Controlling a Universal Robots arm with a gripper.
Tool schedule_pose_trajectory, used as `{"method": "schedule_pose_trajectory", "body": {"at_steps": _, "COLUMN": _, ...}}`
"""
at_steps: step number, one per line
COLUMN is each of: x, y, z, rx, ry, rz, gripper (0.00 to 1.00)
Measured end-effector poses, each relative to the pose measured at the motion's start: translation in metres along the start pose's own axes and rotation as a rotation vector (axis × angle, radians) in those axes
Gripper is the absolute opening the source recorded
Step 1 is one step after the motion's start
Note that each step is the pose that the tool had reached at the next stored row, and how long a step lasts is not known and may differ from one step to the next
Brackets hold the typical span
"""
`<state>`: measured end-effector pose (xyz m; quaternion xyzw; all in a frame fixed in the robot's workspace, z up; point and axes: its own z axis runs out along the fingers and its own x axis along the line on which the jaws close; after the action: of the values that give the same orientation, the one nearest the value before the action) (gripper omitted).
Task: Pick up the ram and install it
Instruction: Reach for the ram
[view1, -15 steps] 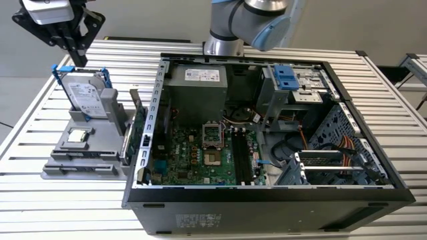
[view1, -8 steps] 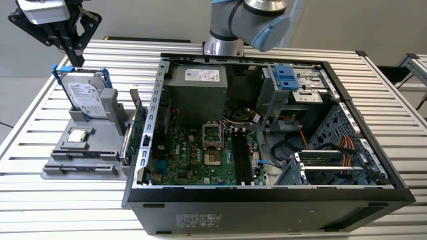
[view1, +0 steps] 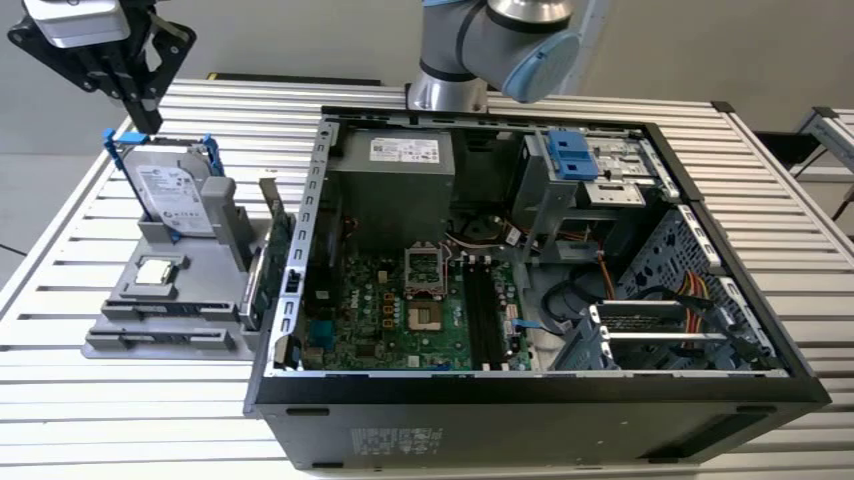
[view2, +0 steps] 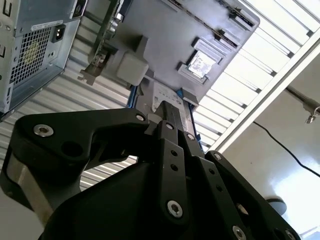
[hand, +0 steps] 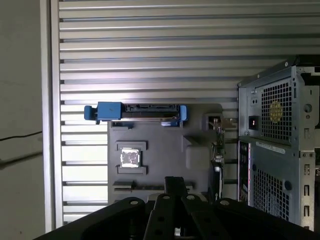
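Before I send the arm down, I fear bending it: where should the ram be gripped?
Grip the ram by its upper long edge, near mid-length, pinching across the flat faces from above. It stands on edge in the gray fixture beside the case, so likely only that edge is free.

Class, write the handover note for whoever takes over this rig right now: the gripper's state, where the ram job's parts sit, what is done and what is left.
Gripper: the black two-finger gripper is shut and empty. It hovers near the top of the silver boxy hard drive with blue bracket.
Ram: the thin, dark greenish-black ram stick appears to stand on edge in the grey parts holder, in a low slot at the end away from the hard drive.
Done: nothing yet; the ram is untouched.
Left: picking it up and seating it in the long black memory slots, which look empty.
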<state>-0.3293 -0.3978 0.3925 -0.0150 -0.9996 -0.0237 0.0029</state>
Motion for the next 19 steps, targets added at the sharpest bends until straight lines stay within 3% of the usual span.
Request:
{"method": "schedule_pose_trajectory", "body": {"at_steps": 12, "x": 0.0027, "y": -0.0001, "z": 0.0000, "rx": 0.0000, "ry": 0.0001, "rz": -0.002, "gripper": 0.00}}
{"method": "schedule_pose_trajectory", "body": {"at_steps": 19, "x": 0.0030, "y": -0.0043, "z": 0.0000, "rx": 0.0000, "ry": 0.0004, "rz": -0.009, "gripper": 0.00}}
